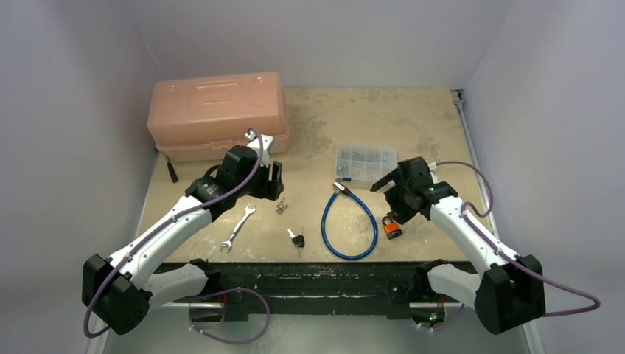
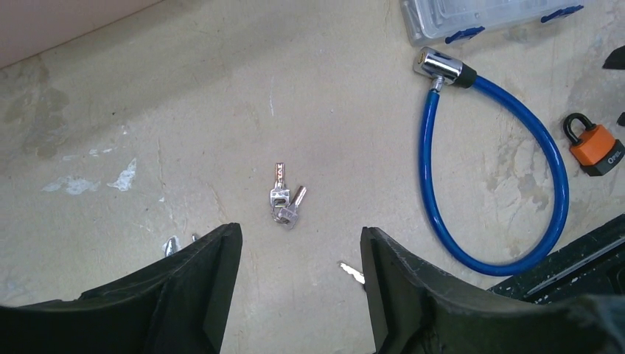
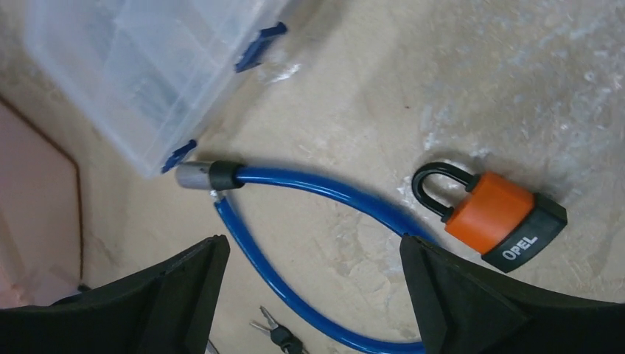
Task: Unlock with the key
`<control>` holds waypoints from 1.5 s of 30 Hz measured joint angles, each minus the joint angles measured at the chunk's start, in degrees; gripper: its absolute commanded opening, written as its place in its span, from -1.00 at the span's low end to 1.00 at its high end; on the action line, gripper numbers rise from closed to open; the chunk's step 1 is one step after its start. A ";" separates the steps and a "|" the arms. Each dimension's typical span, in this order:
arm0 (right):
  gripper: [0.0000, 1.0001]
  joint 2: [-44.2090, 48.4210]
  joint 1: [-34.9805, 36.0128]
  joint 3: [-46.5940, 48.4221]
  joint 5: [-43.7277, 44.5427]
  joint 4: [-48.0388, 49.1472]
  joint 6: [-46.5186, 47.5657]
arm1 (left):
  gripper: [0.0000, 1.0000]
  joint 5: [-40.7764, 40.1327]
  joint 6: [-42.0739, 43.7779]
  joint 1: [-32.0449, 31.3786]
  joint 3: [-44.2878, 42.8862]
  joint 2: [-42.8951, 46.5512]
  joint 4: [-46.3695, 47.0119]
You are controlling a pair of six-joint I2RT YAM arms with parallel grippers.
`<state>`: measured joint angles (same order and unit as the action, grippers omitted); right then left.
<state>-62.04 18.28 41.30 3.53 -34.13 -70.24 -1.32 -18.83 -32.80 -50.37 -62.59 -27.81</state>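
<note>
A pair of silver keys (image 1: 281, 207) lies on the table, just ahead of my open, empty left gripper (image 1: 274, 184); in the left wrist view the keys (image 2: 285, 200) lie beyond the gap of the gripper (image 2: 301, 243). Black-headed keys (image 1: 296, 239) lie nearer the front edge. A blue cable lock (image 1: 348, 221) forms a closed loop, and an orange padlock (image 1: 391, 226) lies shut beside it. My right gripper (image 1: 402, 210) hovers open and empty above the padlock (image 3: 501, 214) and the cable (image 3: 317, 188).
A pink toolbox (image 1: 216, 110) stands at the back left. A clear organiser box (image 1: 366, 161) lies behind the cable. A wrench (image 1: 237, 227) lies left of the keys, and a black tool (image 1: 172, 169) lies by the left edge. A dark rail (image 1: 317, 276) borders the front.
</note>
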 measured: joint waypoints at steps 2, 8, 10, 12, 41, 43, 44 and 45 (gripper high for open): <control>0.71 -2.16 -0.44 0.15 -0.15 -2.47 -2.84 | 0.26 -0.28 0.00 0.00 0.00 0.63 -0.02; 0.34 -13.35 -0.02 2.58 -4.63 -8.98 -10.08 | 0.26 -0.68 0.00 0.00 0.00 1.92 -0.11; 0.31 -17.25 0.63 3.85 -5.84 -10.19 -11.74 | 0.26 -0.83 0.00 0.00 0.00 2.49 -0.11; 0.31 -20.15 1.55 5.27 -6.71 -10.78 -13.38 | 0.26 -0.96 0.00 0.00 0.00 3.15 -0.11; 0.55 -31.04 2.45 14.21 -5.77 -10.75 -26.36 | 0.26 -1.03 0.00 0.00 0.00 4.33 -0.13; 0.54 -31.08 2.36 14.21 -5.35 -10.84 -26.95 | 0.26 -1.03 0.00 -0.02 0.00 4.33 -0.15; 0.54 -31.21 2.32 14.21 -4.92 -10.88 -27.30 | 0.26 -1.03 0.00 0.00 0.00 4.33 -0.13; 0.53 -31.36 2.32 14.27 -4.50 -10.91 -27.50 | 0.26 -1.03 0.00 -0.02 0.00 4.33 -0.15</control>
<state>-93.41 20.60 55.57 -0.97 -45.04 -97.73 -2.35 -18.83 -32.82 -50.37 -58.26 -27.97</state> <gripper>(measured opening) 0.777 0.633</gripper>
